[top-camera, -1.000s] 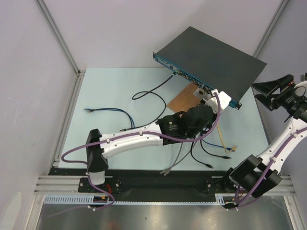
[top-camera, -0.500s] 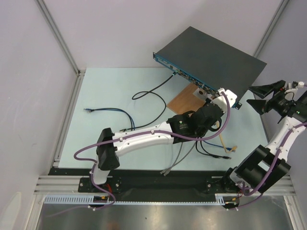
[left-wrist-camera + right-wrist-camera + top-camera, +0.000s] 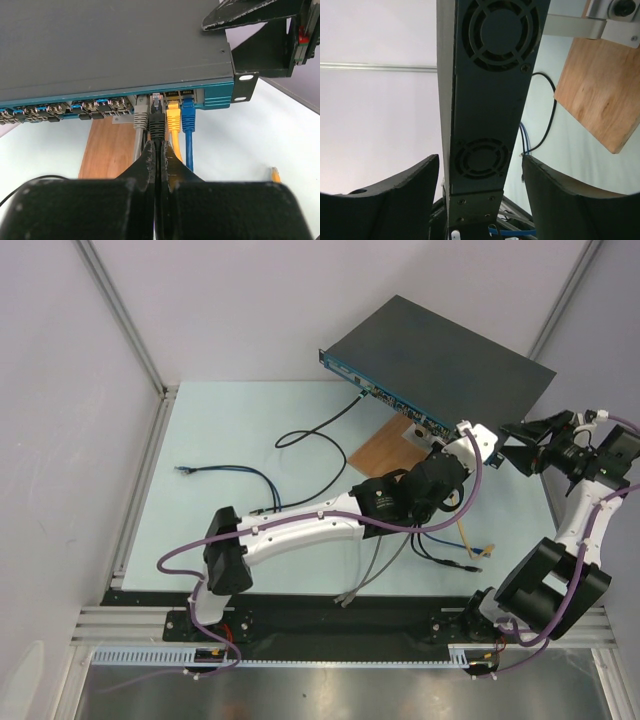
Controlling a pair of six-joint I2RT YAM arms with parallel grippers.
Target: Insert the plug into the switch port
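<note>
flanking black plug (image 3: 157, 124), grey plug (image 3: 140, 120), yellow plug (image 3: 173, 120)

The left arm (image 3: 300, 525) stretches from lower left toward centre right, its gripper (image 3: 156, 150) pinched tight on the black plug (image 3: 157, 120). The right arm (image 3: 585, 520) rises along the right edge, its gripper (image 3: 480, 167) spread wide.

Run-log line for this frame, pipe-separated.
left pincer: shut on black plug | black plug: at switch port, seating unclear | right pincer: open, straddling switch end

no readable text, labels or numbers
</note>
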